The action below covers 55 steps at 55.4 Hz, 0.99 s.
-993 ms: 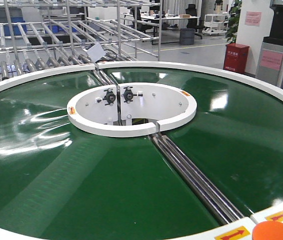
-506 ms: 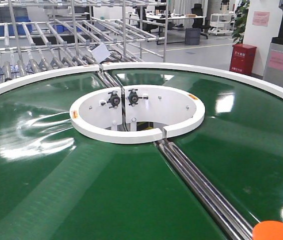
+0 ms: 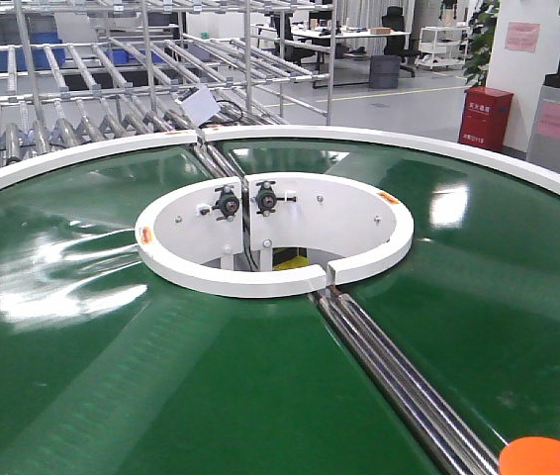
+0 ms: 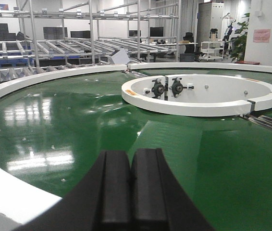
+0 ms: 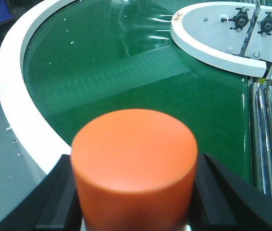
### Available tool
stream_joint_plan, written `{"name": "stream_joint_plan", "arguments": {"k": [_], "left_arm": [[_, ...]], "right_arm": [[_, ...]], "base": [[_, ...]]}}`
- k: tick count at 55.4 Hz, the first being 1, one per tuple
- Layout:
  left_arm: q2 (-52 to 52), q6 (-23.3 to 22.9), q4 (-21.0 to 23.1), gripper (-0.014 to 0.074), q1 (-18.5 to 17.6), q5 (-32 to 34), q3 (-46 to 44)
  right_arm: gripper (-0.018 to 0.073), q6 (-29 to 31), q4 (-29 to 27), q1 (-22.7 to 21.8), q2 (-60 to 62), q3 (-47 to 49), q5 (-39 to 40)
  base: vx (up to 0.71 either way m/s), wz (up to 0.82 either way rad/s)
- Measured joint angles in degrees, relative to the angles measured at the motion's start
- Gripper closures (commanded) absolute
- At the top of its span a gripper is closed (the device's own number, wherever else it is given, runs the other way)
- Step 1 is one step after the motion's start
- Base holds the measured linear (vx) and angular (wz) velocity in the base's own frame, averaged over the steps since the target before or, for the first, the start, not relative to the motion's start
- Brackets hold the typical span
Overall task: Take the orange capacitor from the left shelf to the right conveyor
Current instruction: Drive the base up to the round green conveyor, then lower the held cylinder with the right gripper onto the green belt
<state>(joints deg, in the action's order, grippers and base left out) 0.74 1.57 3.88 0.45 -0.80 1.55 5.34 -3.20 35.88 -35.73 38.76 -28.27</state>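
My right gripper [image 5: 134,192] is shut on the orange capacitor [image 5: 134,159], an orange cylinder held upright between the black fingers [image 5: 59,197] over the white outer rim [image 5: 18,96] of the green conveyor belt [image 5: 126,72]. Its orange top also shows at the bottom right of the front view [image 3: 547,457], above the belt [image 3: 112,346]. My left gripper [image 4: 130,180] is shut and empty, low over the green belt [image 4: 68,120]. The white inner ring [image 3: 275,233] lies at the belt's centre. The left shelf with its grey tray and blue bins is out of view.
Bare metal roller racks [image 3: 72,109] stand behind the conveyor at the far left. A steel roller strip [image 3: 399,381] crosses the belt from the inner ring toward the front right. A red cabinet [image 3: 485,117] stands at the far right.
The front view has shifted forward and slightly left over the conveyor: the near white rim with red arrows has dropped out of view. The orange capacitor stays at the bottom right.
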Motion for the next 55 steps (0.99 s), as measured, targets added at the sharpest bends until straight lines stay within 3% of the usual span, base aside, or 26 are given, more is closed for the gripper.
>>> {"name": "stream_joint_plan", "arguments": {"k": [55], "left_arm": [[0.00, 0.00, 0.00, 0.0603, 0.00, 0.00, 0.00]], "right_arm": [[0.0243, 0.00, 0.00, 0.00, 0.00, 0.00, 0.00]], "base": [[0.02, 0.00]]}}
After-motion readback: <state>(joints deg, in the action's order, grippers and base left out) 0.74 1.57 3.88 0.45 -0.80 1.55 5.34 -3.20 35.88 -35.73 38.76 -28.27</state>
